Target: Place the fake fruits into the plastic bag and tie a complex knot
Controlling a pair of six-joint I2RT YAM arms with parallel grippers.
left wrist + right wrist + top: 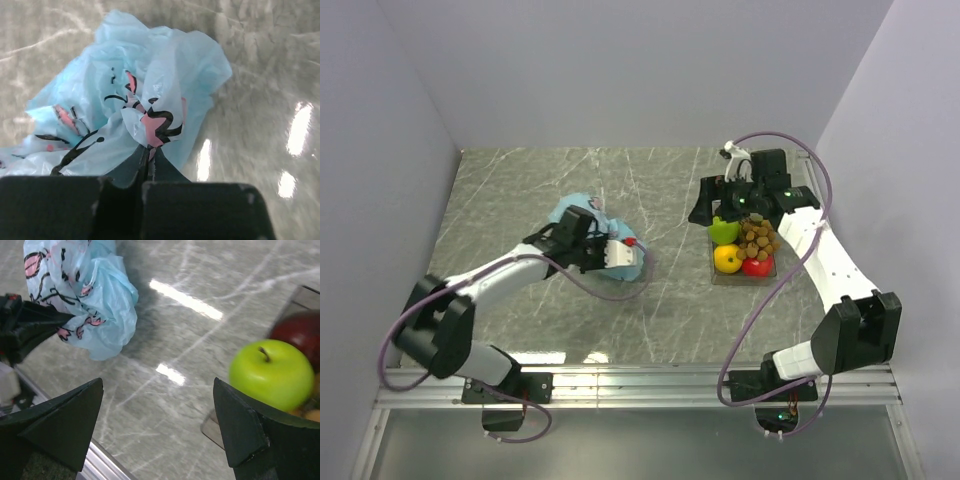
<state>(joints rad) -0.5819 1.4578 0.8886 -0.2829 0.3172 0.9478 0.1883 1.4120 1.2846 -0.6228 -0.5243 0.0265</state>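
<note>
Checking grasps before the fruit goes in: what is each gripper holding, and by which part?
The left gripper pinches a bunched fold of the plastic bag; right gripper open, holding nothing.

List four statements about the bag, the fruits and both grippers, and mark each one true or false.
1. The left gripper is shut on a fold of the plastic bag. True.
2. The right gripper holds the green apple. False: its jaws stand wide open and empty, with the apple lying ahead of them.
3. Every fruit is inside the bag. False: the green apple, yellow fruit, red fruit and brown bunch all sit in the clear tray.
4. In the top view the bag lies crumpled on the table, left of the tray. True.
</note>
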